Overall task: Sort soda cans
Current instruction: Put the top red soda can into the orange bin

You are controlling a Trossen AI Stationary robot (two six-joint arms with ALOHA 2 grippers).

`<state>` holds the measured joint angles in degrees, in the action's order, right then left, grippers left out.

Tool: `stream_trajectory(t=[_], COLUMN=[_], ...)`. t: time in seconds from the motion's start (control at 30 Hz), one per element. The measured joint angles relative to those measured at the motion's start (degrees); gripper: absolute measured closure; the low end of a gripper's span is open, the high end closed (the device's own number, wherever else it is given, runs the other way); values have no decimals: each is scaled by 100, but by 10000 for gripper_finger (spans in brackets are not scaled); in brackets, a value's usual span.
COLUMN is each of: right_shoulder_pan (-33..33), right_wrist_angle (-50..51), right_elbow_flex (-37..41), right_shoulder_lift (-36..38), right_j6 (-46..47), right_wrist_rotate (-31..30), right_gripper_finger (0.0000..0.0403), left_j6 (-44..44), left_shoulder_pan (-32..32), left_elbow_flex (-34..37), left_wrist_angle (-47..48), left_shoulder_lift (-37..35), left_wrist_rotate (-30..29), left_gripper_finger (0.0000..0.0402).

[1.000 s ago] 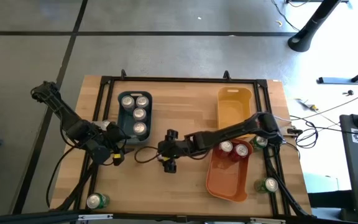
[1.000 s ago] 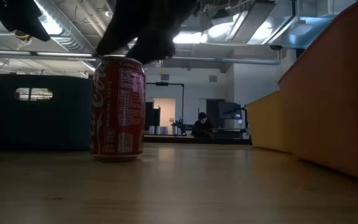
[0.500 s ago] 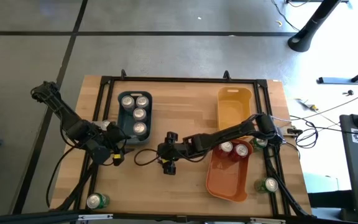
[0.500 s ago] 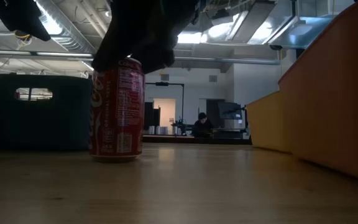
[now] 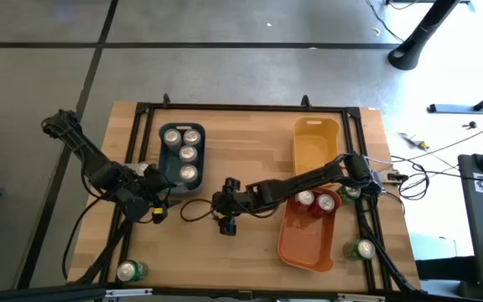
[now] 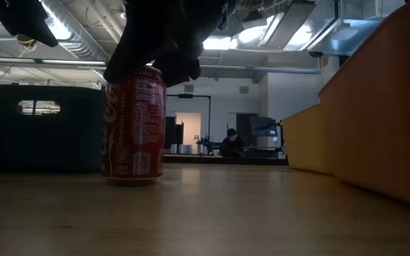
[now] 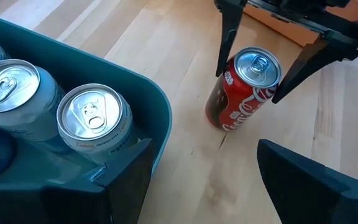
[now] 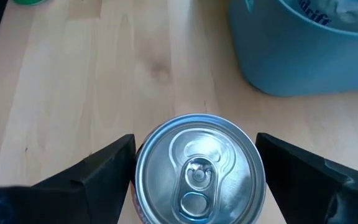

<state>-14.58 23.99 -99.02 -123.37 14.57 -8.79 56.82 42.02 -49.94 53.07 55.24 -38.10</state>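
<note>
Wooden table (image 5: pixel 241 143) carries three bins: one blue-grey bin (image 5: pixel 182 153), one yellow bin (image 5: pixel 315 139), one orange bin (image 5: pixel 307 236); cans counted in high view: four silver-topped cans in the blue-grey bin (image 5: pixel 189 153), two red cans in the orange bin (image 5: pixel 317 201), one green can (image 5: pixel 129 271) near the table's front left corner, one green can (image 5: pixel 363 249) near the front right edge, a further one beside the right arm's base, type unclear; one red can (image 7: pixel 243 89) stands upright on bare wood between the blue-grey and orange bins; right gripper (image 8: pixel 194 163) is over this can, fingers spread wide, one finger (image 8: pixel 95 168) on each side of the rim, no gaps visible; contact cannot be confirmed; left gripper (image 7: pixel 204 168) sits at the near end of the blue-grey bin, fingers apart, holding nothing, one finger (image 7: pixel 120 180) by the bin wall; red can lies just ahead of it.
</note>
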Motion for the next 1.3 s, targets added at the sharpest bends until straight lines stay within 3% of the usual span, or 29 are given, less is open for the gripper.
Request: stream_trajectory(t=[0.83,1.0,1.3], right_shoulder_pan=[1,3,-3], right_wrist_angle=[-105,61,34], right_elbow_flex=[26,70,55], right_shoulder_lift=[-13,-81,-138], right_j6=[15,-296,-287], right_wrist_rotate=[84,767,578], right_gripper_finger=[75,49,5], left_j6=[-44,-44,-44], left_shoulder_pan=[0,0,0], left_elbow_flex=[-1,-1,-1], left_wrist_angle=[1,1,1], left_shoulder_lift=[0,0,0], left_wrist_rotate=[-5,-27,-112], left_gripper_finger=[125,125,125])
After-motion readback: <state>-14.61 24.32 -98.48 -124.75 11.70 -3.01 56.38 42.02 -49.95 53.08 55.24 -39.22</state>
